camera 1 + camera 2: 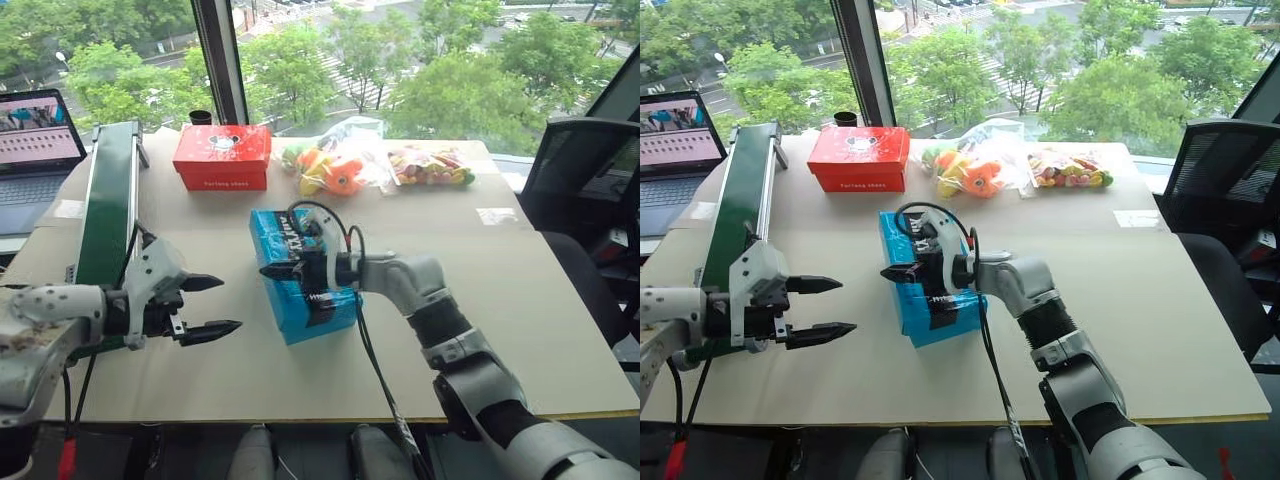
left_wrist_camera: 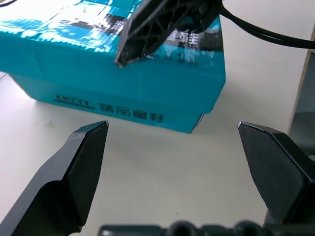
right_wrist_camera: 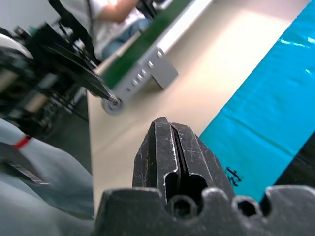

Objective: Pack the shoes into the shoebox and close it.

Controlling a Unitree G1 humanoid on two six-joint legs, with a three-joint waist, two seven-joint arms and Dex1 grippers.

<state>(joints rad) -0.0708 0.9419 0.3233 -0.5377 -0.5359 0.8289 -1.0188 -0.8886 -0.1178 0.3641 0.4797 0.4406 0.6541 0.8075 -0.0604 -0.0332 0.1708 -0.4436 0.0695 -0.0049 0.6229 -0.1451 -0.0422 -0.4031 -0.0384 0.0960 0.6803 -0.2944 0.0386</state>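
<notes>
The shoebox (image 1: 300, 285) is sitting lid-up mid-table (image 1: 520, 300), apparently shut. The right gripper (image 1: 272, 271), fingers pressed together, is lying over its lid (contact unclear) and should be pressing evenly; the left gripper (image 1: 205, 305) is waiting beside it, spread wide, empty.

Daylight pours in from the window (image 1: 400, 60) behind the table (image 1: 520, 300), bright and even, shadows soft. Glare streaks the box (image 2: 123, 73) lid under the right pincer (image 3: 172, 142), whose background smears into blur. Left pincer (image 2: 172, 147) tips stay crisp.
</notes>
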